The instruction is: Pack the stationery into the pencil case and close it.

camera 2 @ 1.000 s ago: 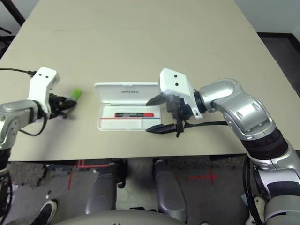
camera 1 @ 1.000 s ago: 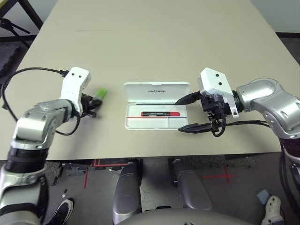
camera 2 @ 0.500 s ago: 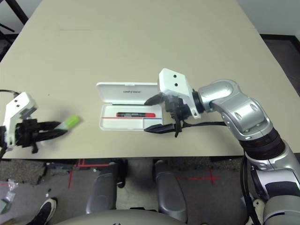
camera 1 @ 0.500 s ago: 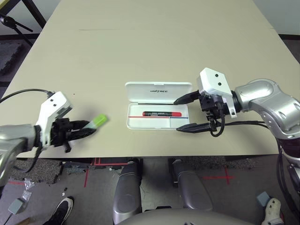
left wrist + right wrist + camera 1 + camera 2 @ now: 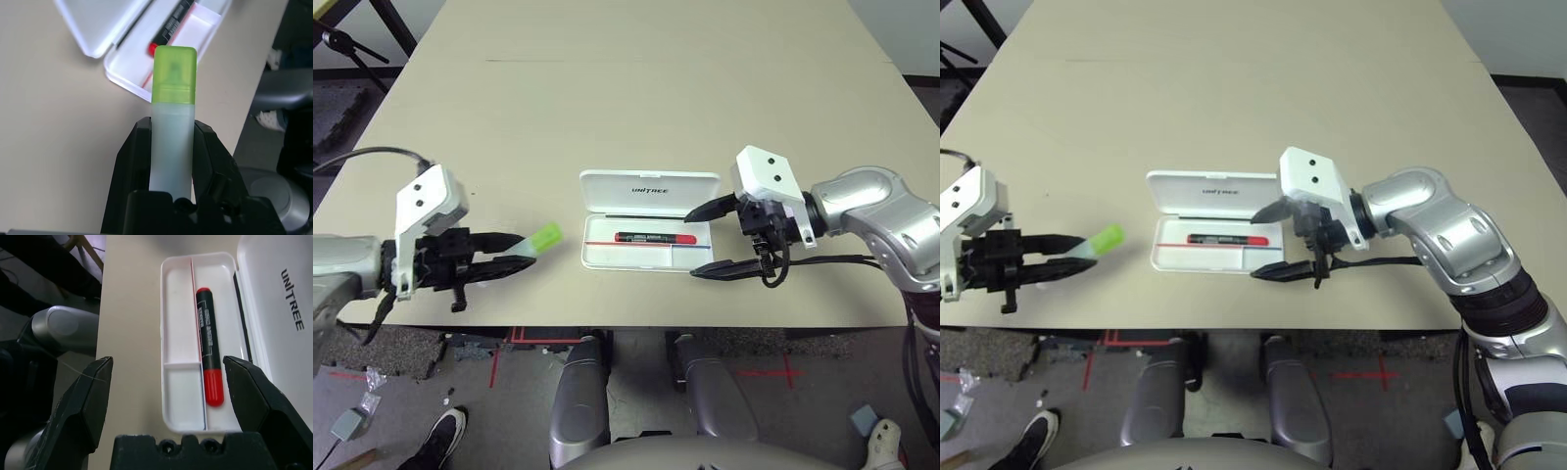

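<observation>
Left gripper: lower left of the head view, fingers clamped on the highlighter — light-green cap sticking out toward the case.
Right gripper: right of centre, fingers spread wide, grasping nothing — they straddle the case's right end.
Pencil case: centre of the table, lid open and lying flat toward the top of the frame.
Red marker: lying inside the case's long compartment.
</observation>
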Robot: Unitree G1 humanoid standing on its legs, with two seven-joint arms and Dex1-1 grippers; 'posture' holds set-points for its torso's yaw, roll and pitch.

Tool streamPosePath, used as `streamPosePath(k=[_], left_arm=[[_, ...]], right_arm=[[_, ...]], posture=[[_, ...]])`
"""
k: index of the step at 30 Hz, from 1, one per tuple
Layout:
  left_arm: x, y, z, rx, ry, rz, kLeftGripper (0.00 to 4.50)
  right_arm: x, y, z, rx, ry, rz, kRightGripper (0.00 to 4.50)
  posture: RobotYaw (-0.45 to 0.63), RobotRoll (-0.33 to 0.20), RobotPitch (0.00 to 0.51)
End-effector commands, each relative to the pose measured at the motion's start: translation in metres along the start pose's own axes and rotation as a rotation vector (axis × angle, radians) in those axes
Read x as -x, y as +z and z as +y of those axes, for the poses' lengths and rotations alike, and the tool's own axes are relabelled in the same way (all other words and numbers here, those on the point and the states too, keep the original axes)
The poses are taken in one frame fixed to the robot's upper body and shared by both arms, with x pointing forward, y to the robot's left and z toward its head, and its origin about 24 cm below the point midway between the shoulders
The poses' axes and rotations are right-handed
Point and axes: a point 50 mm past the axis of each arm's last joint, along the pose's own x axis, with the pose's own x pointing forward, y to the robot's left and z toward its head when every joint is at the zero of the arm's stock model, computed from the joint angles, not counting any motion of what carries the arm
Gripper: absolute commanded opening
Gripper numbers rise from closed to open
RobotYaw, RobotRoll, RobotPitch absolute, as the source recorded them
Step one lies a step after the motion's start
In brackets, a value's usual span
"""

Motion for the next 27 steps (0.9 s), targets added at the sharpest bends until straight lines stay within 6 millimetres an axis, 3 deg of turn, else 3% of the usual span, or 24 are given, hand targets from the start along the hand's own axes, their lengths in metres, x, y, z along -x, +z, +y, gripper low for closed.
streamPosePath(k=[1,10,15,27], left_arm=[[-0.008,0.009,-0.003,-0.07,-0.033,0.029,1.1],[-0.044,0.039,-0.006,-0.163,-0.11,-0.054,1.1],[-0.063,0.044,-0.01,-0.207,-0.163,-0.044,1.1],[-0.102,0.052,-0.006,-0.286,-0.194,-0.037,1.1]], right_arm=[[0.007,-0.002,-0.001,-0.012,-0.002,0.011,4.5],[0.029,-0.021,-0.002,-0.097,-0.038,0.013,4.5],[0.037,-0.025,0.003,-0.155,-0.017,-0.052,4.5],[0.051,-0.048,0.01,-0.203,-0.06,-0.026,4.5]], posture=[[0.07,0.0,0.228],[0.05,0.0,0.218],[0.03,0.0,0.214],[0.0,0.0,0.232]])
